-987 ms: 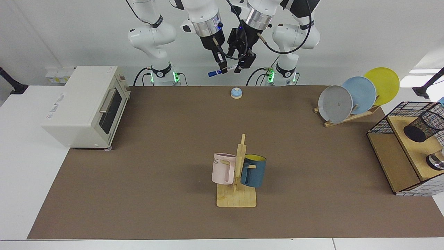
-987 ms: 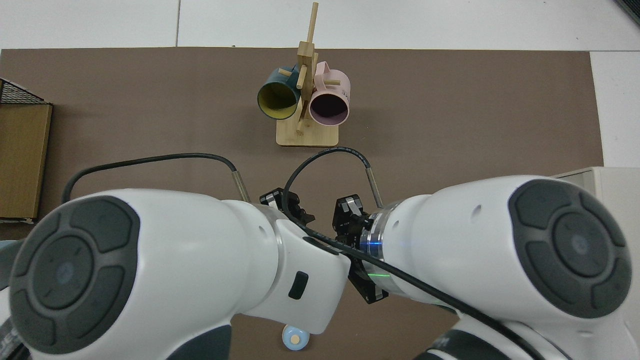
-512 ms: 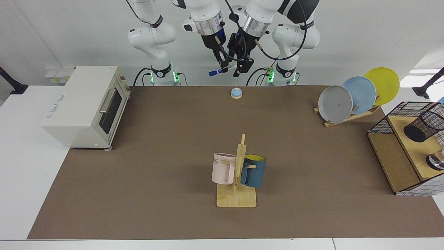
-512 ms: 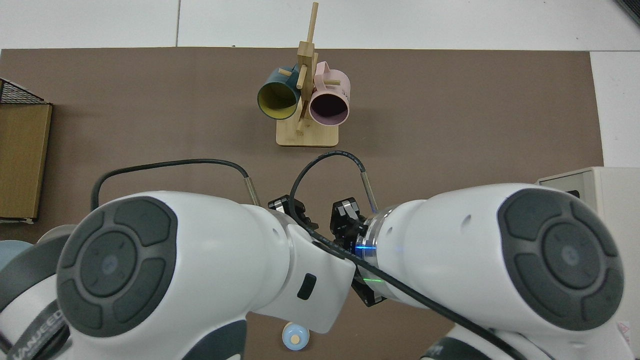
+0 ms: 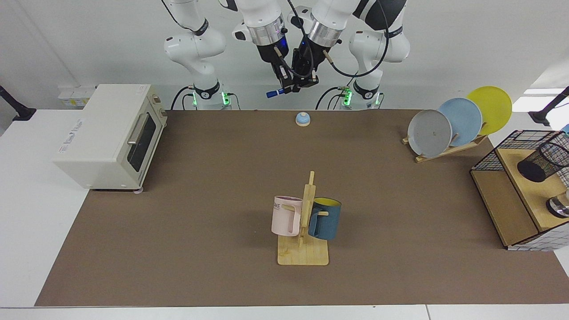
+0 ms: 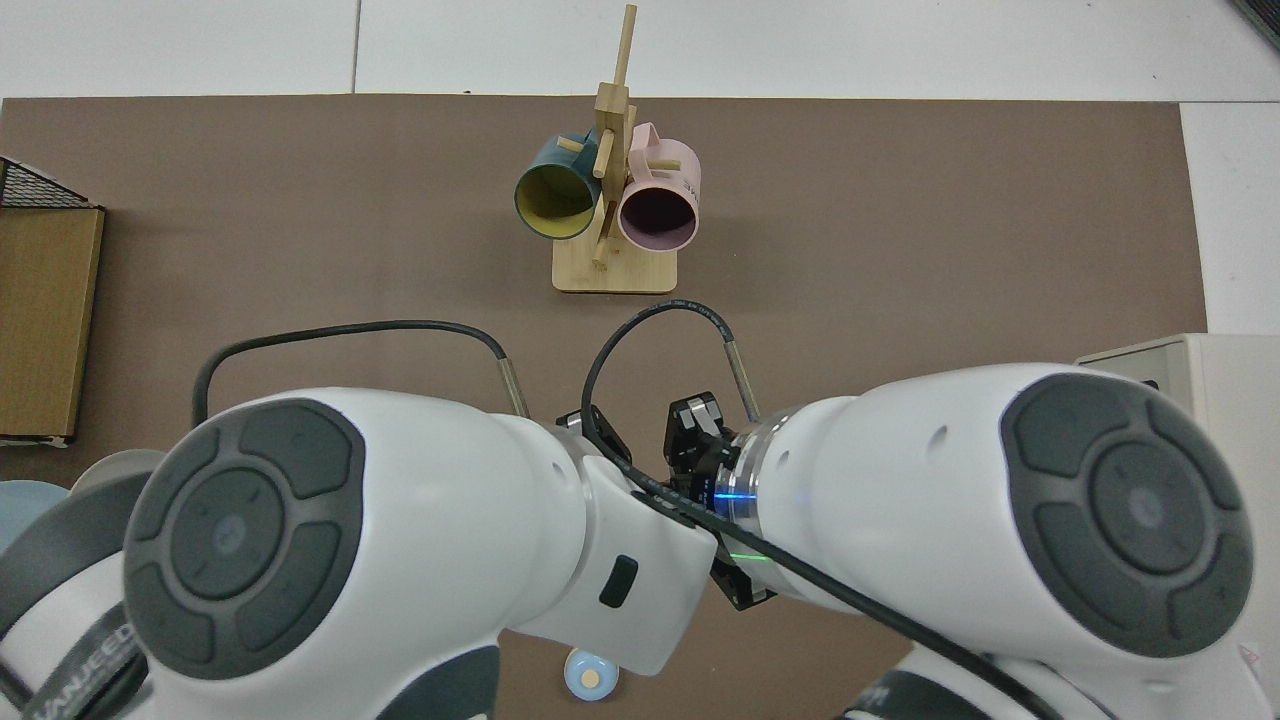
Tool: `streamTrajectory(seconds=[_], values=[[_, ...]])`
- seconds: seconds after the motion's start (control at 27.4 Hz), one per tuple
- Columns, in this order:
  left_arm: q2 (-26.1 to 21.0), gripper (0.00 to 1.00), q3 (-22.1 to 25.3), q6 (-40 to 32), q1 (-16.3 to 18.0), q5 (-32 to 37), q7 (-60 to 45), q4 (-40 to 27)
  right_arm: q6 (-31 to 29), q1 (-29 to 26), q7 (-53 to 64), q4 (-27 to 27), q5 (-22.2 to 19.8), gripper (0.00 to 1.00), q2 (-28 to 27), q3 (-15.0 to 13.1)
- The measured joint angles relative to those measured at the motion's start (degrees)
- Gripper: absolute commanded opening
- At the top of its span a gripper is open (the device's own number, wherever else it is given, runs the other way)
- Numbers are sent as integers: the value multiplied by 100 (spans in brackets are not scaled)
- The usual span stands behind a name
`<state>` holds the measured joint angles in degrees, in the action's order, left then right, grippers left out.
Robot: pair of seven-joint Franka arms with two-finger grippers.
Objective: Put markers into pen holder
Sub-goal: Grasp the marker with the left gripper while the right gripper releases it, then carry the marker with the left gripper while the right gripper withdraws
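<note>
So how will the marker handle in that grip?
Probably stiff and light: the marker juts sideways from the right gripper without sagging. Its smooth round barrel may twist or slip; the left gripper holds it too, high at the back.

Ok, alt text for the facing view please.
Above the table's far edge, the right gripper holds a blue-capped marker, with the left gripper holding it too. The black mesh pen holder lies tipped on a wooden shelf at the view's right edge.
</note>
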<state>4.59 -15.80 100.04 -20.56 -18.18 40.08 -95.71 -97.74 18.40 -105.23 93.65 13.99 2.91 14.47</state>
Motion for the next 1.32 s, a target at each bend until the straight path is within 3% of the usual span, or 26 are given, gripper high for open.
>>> streamTrajectory(seconds=[0.22, 0.26, 0.33, 0.37, 0.69, 1.1, 1.32], values=[[-2, 0, -2, 19, 0, -2, -16, -2, -2, -2, 0, 0, 0, 3, 0, -7], [-2, 0, -2, 22, 0, -2, -17, -2, -2, -2, 0, 0, 0, 22, 0, -8], [-3, 0, -3, 29, 0, -2, -21, -3, -1, -4, 0, 0, 0, 93, 0, -10], [-3, 0, -4, 33, 0, -2, -21, -3, 2, -4, 1, 0, 0, 99, 0, -11], [-4, 0, 58, 62, 9, 14, -21, -3, 427, -123, 774, 1, -166, 100, 1, -153], [-4, 0, 73, 55, 14, 201, -308, -22, 840, -379, 3415, -30, -854, 100, 85, -205], [-4, 0, 89, 52, 17, 442, -663, -52, 992, -382, 4847, -41, -1001, 100, 180, -494]])
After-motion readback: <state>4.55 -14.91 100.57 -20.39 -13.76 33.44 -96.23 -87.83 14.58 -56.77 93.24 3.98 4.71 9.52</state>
